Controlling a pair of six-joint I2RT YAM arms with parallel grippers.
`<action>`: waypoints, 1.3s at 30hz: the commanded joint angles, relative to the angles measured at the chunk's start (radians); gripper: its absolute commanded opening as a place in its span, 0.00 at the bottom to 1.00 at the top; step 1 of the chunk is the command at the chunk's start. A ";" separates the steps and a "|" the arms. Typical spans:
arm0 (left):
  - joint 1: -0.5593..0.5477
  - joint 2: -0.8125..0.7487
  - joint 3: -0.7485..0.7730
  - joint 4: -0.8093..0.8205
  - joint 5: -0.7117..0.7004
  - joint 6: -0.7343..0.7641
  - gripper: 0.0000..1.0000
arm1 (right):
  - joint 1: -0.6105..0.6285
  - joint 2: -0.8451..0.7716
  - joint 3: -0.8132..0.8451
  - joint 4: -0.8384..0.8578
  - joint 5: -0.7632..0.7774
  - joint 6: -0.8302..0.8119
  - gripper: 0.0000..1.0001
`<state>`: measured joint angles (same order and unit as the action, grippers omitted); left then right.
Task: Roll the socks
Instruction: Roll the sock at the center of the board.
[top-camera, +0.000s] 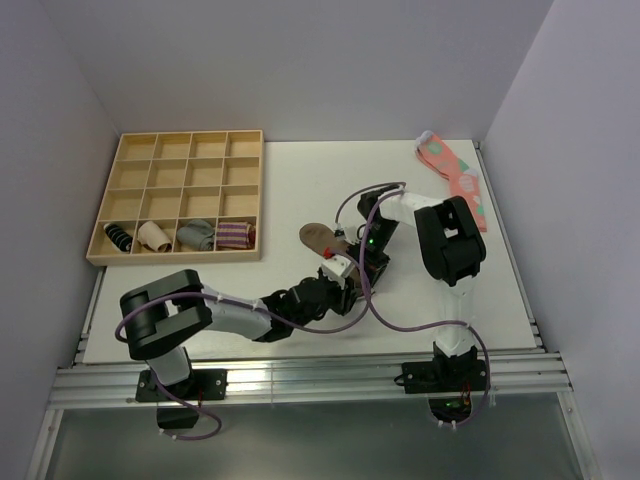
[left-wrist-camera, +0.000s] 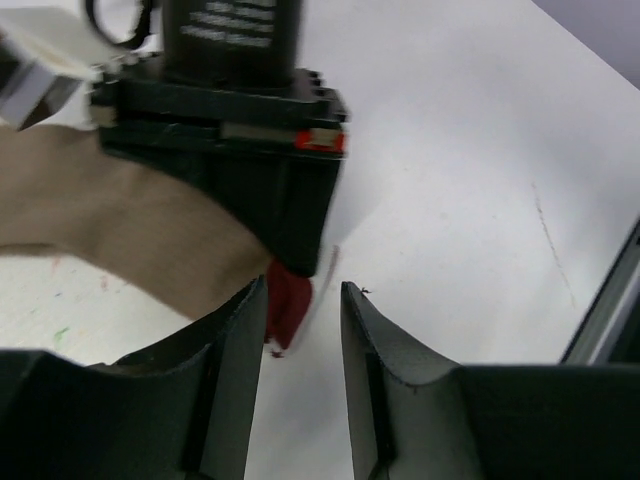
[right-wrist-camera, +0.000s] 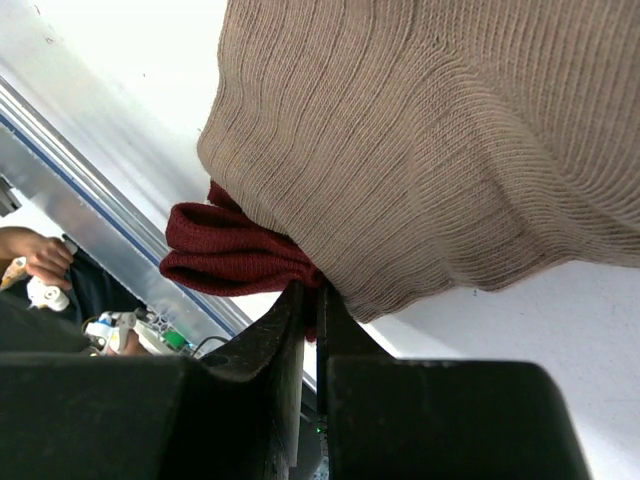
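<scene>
The tan-brown sock (top-camera: 318, 238) lies mid-table, its foot pointing back left. In the right wrist view its knit body (right-wrist-camera: 440, 150) fills the frame and the dark red cuff (right-wrist-camera: 225, 255) bunches at the fingertips. My right gripper (right-wrist-camera: 310, 295) is shut on that cuff, and it shows in the top view (top-camera: 352, 262) at the sock's near end. My left gripper (left-wrist-camera: 300, 310) is open just in front of the right one. A tip of the red cuff (left-wrist-camera: 288, 305) hangs between its fingers, close to the left finger. The left gripper also shows in the top view (top-camera: 335, 284).
A wooden compartment tray (top-camera: 180, 150) stands at the back left with small sock bundles (top-camera: 195, 235) in its front row. A coral-pink dotted sock (top-camera: 455, 178) lies at the back right corner. White walls close the sides and a metal rail (top-camera: 300, 378) runs along the near edge.
</scene>
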<state>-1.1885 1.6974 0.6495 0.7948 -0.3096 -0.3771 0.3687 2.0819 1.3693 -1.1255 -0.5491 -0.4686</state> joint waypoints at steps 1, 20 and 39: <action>-0.026 -0.001 0.071 -0.017 0.098 0.070 0.40 | 0.010 0.047 0.014 0.069 0.041 -0.004 0.00; 0.024 0.120 0.104 -0.032 0.214 0.081 0.36 | 0.010 0.066 0.040 0.053 0.035 0.012 0.00; 0.072 0.179 0.098 0.000 0.260 0.069 0.38 | 0.009 0.083 0.059 0.041 0.037 0.018 0.00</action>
<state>-1.1202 1.8660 0.7464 0.7509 -0.0757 -0.3046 0.3687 2.1269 1.4147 -1.1713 -0.5499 -0.4419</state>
